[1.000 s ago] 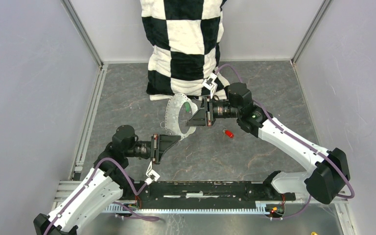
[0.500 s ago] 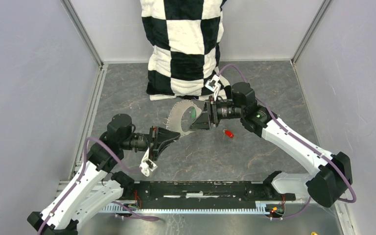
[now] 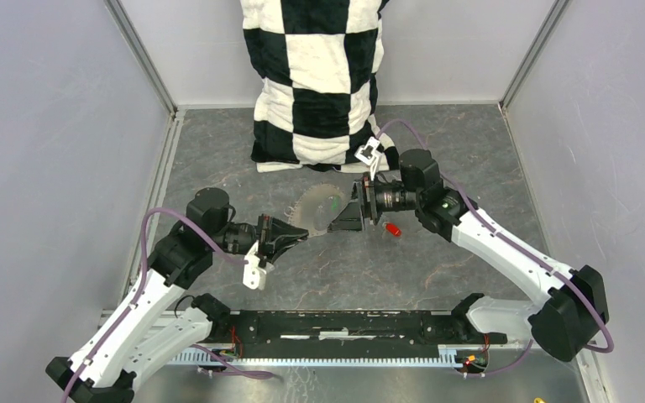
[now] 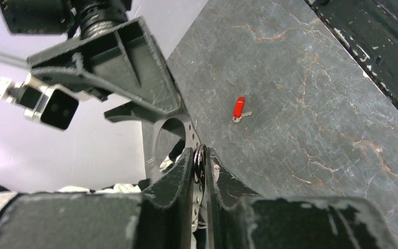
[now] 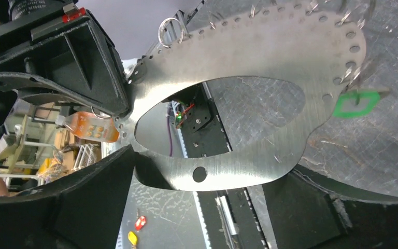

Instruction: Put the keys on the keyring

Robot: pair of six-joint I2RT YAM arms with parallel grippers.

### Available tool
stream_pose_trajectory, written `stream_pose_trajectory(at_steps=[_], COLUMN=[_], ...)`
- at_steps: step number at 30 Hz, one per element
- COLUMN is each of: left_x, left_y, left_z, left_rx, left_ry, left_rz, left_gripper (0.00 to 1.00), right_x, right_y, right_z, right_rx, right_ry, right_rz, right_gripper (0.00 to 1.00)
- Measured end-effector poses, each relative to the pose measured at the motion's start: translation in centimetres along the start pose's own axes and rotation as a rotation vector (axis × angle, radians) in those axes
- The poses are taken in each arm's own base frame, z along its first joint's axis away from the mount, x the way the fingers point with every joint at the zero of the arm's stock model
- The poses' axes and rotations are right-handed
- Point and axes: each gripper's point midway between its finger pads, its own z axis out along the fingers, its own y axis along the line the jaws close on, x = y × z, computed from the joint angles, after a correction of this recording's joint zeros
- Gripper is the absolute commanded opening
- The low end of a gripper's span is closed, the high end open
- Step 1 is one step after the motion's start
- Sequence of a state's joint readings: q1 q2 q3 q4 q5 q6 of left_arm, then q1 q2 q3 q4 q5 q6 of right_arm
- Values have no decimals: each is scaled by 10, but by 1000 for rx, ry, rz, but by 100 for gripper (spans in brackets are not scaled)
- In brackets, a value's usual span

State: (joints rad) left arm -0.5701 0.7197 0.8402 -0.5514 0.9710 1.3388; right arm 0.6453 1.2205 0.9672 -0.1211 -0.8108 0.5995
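**Keyring in left claw, right claw spread; green key at rim, red key on counter**

Landmark: the checkered cloth (image 3: 319,75) at the far wall.

- Keyring (image 5: 269,67): a flat silvery oval plate with a large cut-out and a row of holes round its rim. It is held above the counter (image 3: 462,151), just in front of the cloth's lower edge.
- Small wire link (image 5: 170,28): one stands up from the keyring's rim.
- Left claw (image 4: 200,153): the fingers are nearly together, clamped on the keyring's rim on the side away from the cloth. In the left wrist view the plate shows edge-on between them.
- Right claw (image 5: 207,171): the fingers are wide apart, with the plate's narrow band lying between them. Cannot tell whether either finger touches it.
- Green key (image 5: 356,104): sits at the keyring's rim, by one of the holes.
- Red key (image 4: 239,108): lies flat on the counter, apart from the keyring, in front of the cloth's right corner.
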Motion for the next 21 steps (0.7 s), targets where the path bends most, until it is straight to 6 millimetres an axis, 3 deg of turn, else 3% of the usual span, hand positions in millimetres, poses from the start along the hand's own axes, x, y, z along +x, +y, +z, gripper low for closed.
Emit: stream_pose_trajectory(at_steps=[14,18,21], left_x=[9,27,37], left_y=[-2,17,24], left_z=[7,3,-2], left_rx=[2,-71,-153], left_ry=[17,105,145], left_rz=[-318,-313,-255], left_gripper=[2,2,2], right_x=[12,40,62], right_y=[-4,5,2], right_z=[-14,-17,-17], right_rx=[38,-29,-54], right_ry=[50,150,201], right_rz=[-48,-31,42], right_gripper=[98,98,98])
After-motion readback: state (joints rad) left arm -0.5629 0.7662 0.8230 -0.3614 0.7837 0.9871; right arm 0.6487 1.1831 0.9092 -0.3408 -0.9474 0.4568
